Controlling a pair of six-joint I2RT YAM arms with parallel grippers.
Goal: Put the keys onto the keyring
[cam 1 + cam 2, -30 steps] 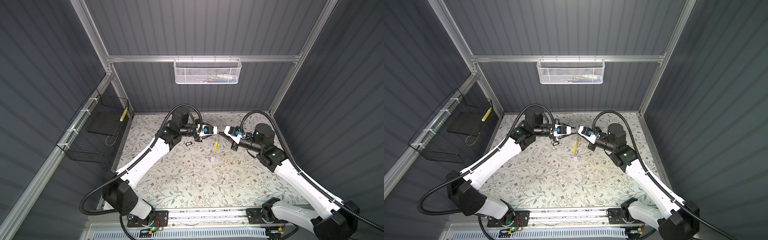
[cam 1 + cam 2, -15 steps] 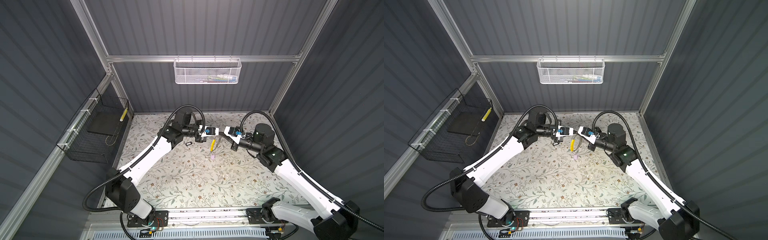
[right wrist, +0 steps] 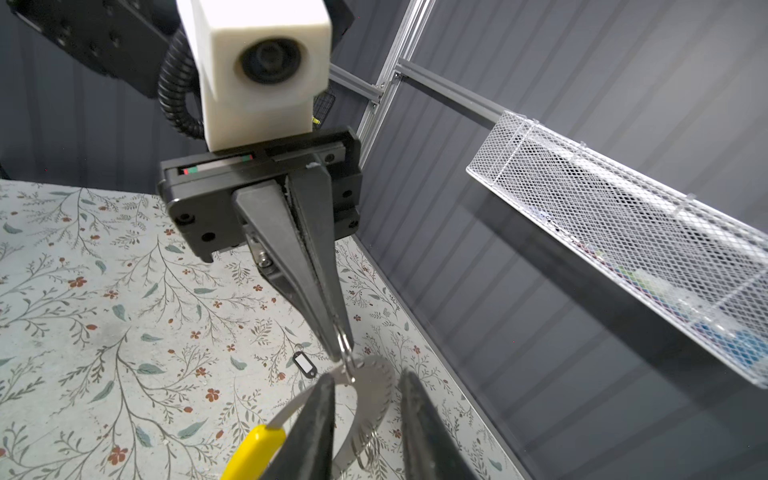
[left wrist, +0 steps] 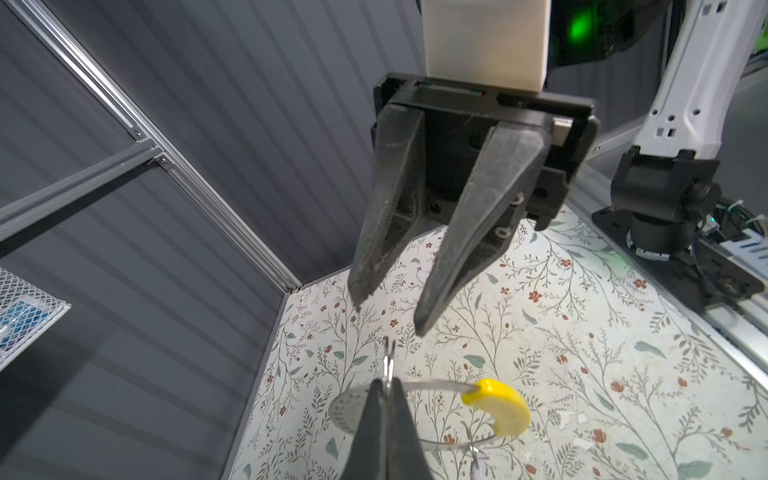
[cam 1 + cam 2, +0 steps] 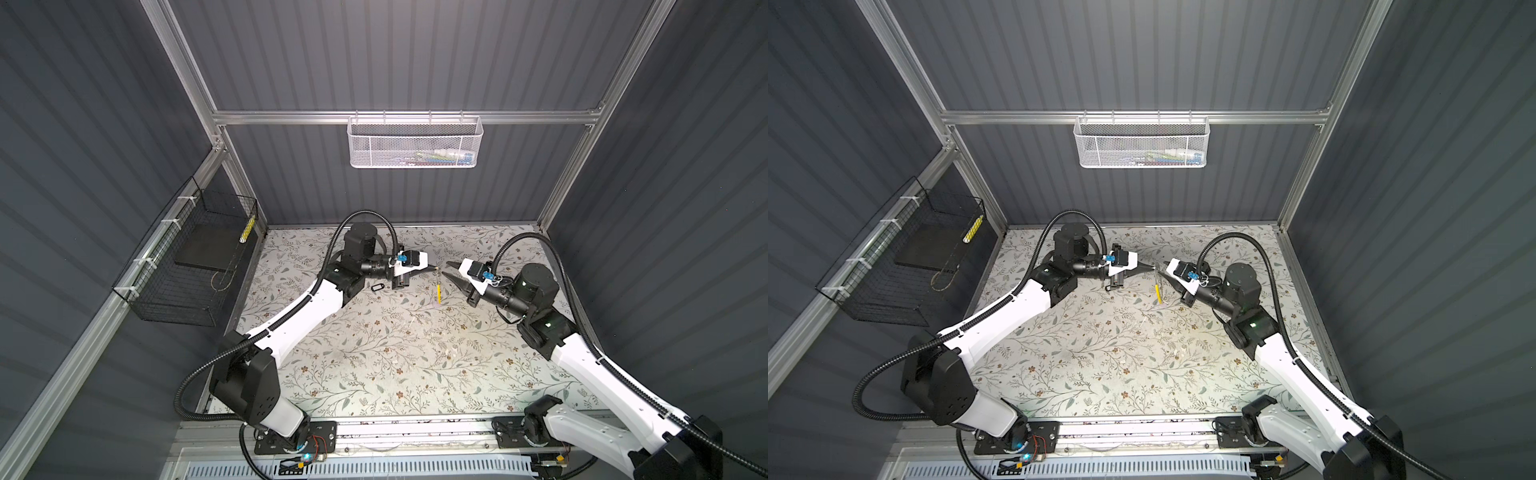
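Note:
The keyring (image 4: 432,384) is a thin grey metal hoop with a yellow tag (image 4: 498,405), held in the air over the floral mat. My left gripper (image 4: 386,382) is shut on the small ring at the hoop's top. My right gripper (image 3: 366,378) faces it with its fingers (image 3: 316,415) apart, and the hoop's flat plate (image 3: 374,386) hangs below them. A small metal key (image 4: 476,457) hangs on the hoop's lower band, partly cut off. The black-rimmed tag with a white centre (image 3: 304,365) lies on the mat beside the left arm (image 5: 376,287). In both top views the two grippers (image 5: 434,268) (image 5: 1152,268) meet tip to tip.
A white mesh basket (image 5: 415,143) hangs on the back wall. On the left wall there is a black wire basket (image 5: 195,270). An aluminium rail (image 5: 415,432) with both arm bases runs along the mat's front edge. Grey walls close in the mat on three sides.
The left gripper has shut on the keyring's top ring. The right gripper, shut on the keyring before, now has its fingers apart.

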